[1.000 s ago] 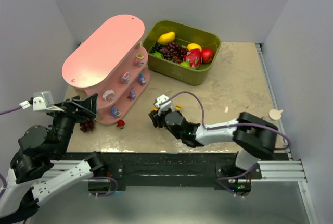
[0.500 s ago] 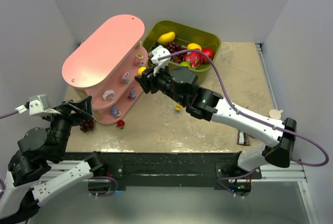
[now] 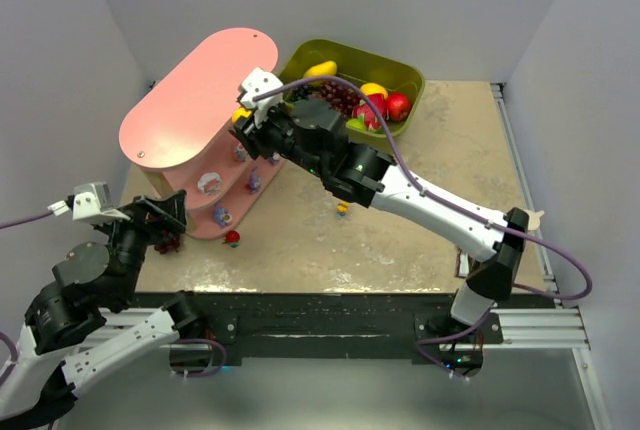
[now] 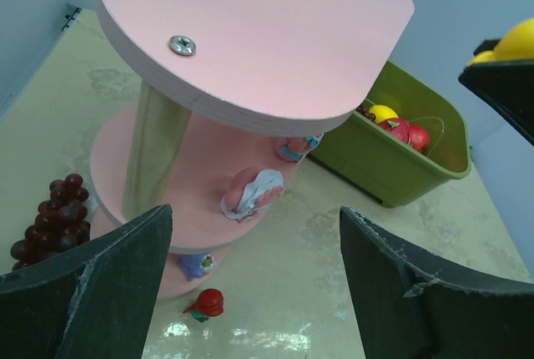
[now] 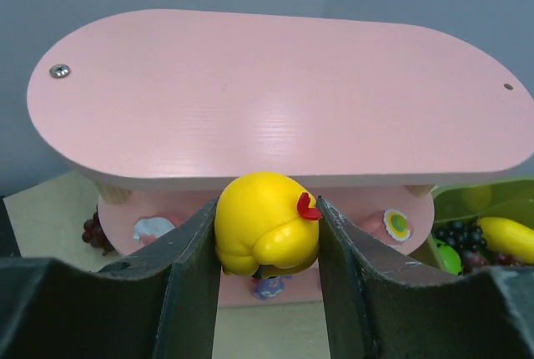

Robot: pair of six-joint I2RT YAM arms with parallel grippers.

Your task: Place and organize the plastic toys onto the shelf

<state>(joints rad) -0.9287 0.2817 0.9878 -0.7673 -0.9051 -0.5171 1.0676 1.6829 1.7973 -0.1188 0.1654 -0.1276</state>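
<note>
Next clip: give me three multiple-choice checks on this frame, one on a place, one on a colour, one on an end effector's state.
1. The small red toy lies: A on the table beside the shelf's base; B on the shelf's top board; C on its middle board.
2. The held toy in the right end effector is: A purple; B yellow; C pink.
3. The left end effector is: A shut on a toy; B shut on nothing; C open and empty.
Answers: 1 A: it sits on the tabletop by the lowest board. 2 B: the held toy shows yellow in the right wrist view. 3 C: its fingers stand wide apart, nothing between.
</note>
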